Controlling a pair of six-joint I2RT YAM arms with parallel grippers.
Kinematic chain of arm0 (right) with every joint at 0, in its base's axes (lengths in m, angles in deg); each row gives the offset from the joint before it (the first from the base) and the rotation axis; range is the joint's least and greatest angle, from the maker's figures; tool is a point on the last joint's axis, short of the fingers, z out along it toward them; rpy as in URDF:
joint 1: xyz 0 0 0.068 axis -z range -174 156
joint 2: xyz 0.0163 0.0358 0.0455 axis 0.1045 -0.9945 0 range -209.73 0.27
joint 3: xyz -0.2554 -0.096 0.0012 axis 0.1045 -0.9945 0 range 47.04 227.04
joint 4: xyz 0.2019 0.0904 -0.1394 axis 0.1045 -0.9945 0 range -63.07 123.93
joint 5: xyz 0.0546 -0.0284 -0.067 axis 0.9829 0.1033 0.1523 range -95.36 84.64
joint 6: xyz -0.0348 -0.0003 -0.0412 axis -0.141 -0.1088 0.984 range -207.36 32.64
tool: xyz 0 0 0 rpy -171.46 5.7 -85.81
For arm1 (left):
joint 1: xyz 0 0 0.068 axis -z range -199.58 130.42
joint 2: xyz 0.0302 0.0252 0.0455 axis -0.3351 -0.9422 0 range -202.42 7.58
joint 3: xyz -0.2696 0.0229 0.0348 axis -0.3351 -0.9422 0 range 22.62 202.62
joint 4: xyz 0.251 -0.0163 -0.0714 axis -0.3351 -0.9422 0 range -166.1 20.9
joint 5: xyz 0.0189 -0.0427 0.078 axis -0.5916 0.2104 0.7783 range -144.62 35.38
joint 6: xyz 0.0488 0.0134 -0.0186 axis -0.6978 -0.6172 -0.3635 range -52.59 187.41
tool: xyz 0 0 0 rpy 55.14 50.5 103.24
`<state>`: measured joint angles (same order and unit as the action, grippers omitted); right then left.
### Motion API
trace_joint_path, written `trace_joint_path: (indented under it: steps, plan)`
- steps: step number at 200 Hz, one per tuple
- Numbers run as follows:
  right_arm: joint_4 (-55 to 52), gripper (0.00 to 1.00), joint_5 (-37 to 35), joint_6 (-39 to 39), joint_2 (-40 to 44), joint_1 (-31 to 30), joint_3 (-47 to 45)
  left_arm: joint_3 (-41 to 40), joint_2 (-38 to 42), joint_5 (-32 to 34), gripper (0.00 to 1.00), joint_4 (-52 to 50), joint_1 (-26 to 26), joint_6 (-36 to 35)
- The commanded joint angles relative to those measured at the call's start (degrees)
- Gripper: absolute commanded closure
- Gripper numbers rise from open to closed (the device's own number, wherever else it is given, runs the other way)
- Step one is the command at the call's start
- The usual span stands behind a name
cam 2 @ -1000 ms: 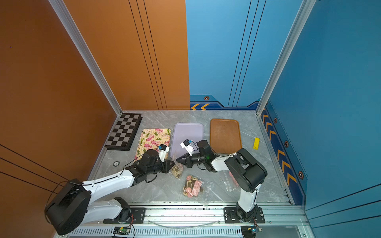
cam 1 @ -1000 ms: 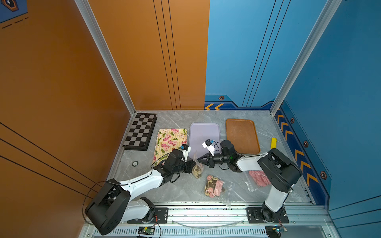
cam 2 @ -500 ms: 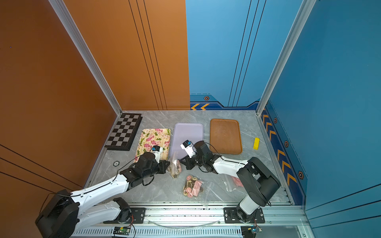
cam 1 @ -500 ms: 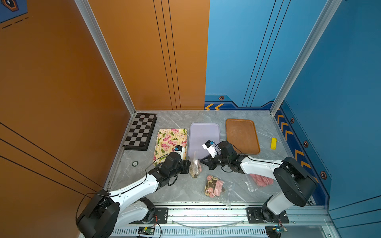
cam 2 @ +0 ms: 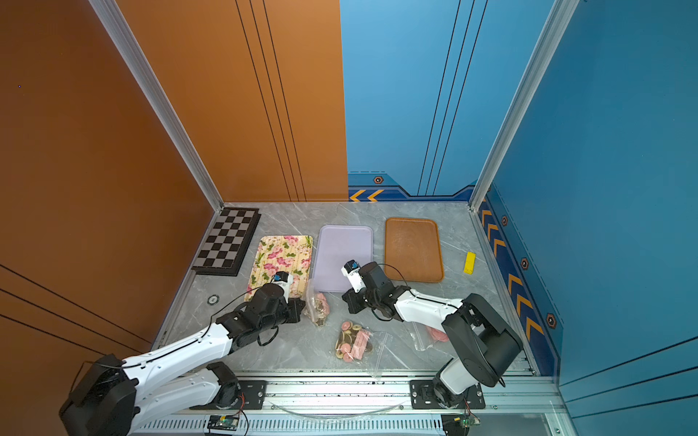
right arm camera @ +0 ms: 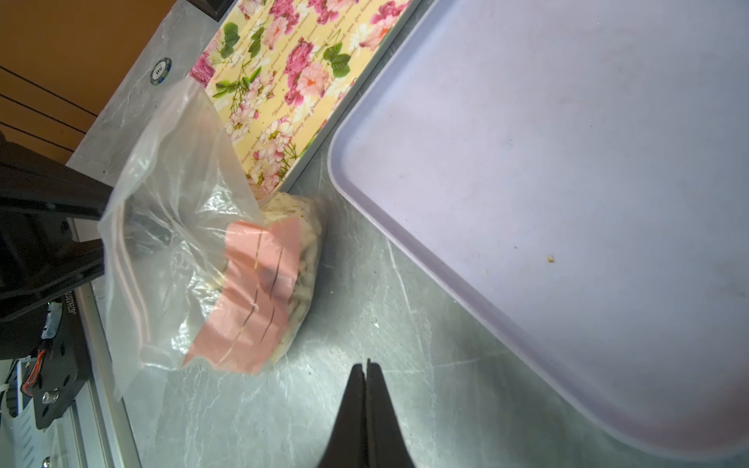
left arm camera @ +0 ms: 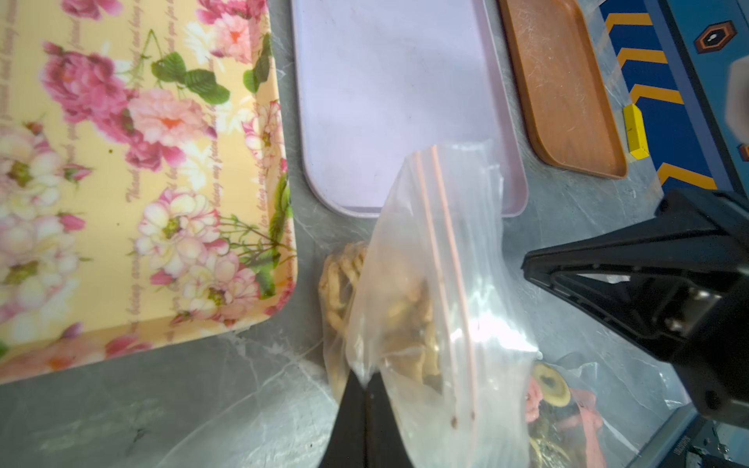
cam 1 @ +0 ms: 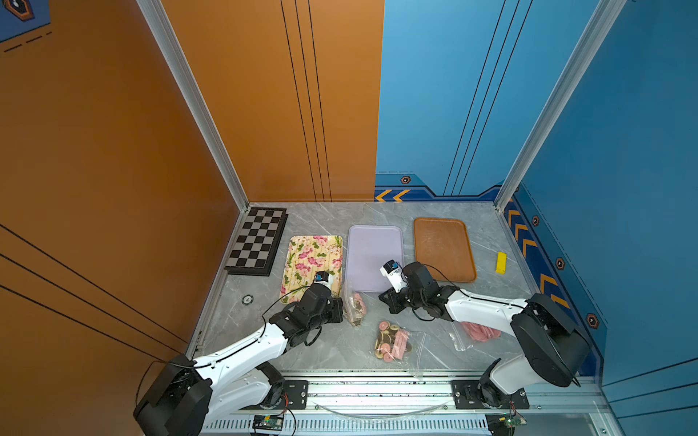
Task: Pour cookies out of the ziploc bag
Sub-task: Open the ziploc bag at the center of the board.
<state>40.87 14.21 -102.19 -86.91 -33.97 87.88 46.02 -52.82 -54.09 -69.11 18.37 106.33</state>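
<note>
While the left gripper (left arm camera: 365,380) pinches the clear plastic of the ziploc bag (cam 1: 354,306) close to its pink zip strip (left arm camera: 442,251), fingers pressed together on the film, the bag's heavy end sags onto the grey table (cam 1: 332,215). It sits just off the near corners of the floral tray (cam 1: 313,256) and the lilac tray (cam 1: 374,253), in front of the gap between them. Cookies (left arm camera: 409,308) are bunched inside it, tan and pale ones showing through the plastic in the left wrist view. A pink patch (right arm camera: 255,291) on the side facing the right arm (cam 1: 487,305) looks like wafer cookies, though the wrinkled film makes that hard to confirm.

The right gripper (right arm camera: 367,364) has its fingers closed on nothing. It is low over bare table just beside the lilac tray's near edge, apart from the bag.

Nearer the front rail (cam 1: 377,385), a second bag (cam 1: 393,341) lies flat with brown, yellow-ringed and pink rounds inside. A third bag (cam 1: 479,332) with pink discs lies partly under the right arm. A brown tray (cam 1: 443,249) sits on the lilac tray's right, with a yellow block (cam 1: 501,262) beyond it. A chessboard (cam 1: 258,241) lies in the back left corner and a poker chip (cam 1: 247,300) near the table's left edge.
</note>
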Motion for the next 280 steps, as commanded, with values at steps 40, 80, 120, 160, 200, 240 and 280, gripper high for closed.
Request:
trace_joint_path:
  steps: [40, 80, 120, 160, 200, 240, 280]
  plan:
    - [-2.7, 1.00, -2.4, 0.2, 2.6, 0.3, -0.8, -1.5, 1.5, 3.3, 1.00, -3.0, 0.5, 0.7]
    - [1.0, 0.87, 3.9, 3.2, 2.3, -3.5, 0.9, -1.9, 2.2, 0.0, 1.00, 1.1, 0.5, -1.2]
    - [1.0, 0.58, 5.7, 5.3, -3.3, -7.0, 8.0, -1.4, 0.4, -1.7, 1.00, 3.8, 0.6, -1.8]
    - [-0.3, 0.47, 5.9, 6.7, -8.6, -7.3, 11.5, -1.5, 0.3, -2.0, 1.00, 4.5, 0.6, -1.6]
    - [1.6, 0.47, 6.3, 6.4, -8.8, -5.6, 9.8, -2.3, 0.7, -1.1, 1.00, 4.3, 0.5, -1.6]
    - [1.2, 0.47, 7.1, 6.8, -7.2, -4.4, 9.2, -2.1, -0.4, -1.0, 1.00, 4.3, 0.3, -1.7]
    - [-1.4, 0.50, 6.8, 8.2, -9.9, -4.5, 10.7, -1.9, -1.3, -1.2, 1.00, 4.4, 0.3, -1.9]
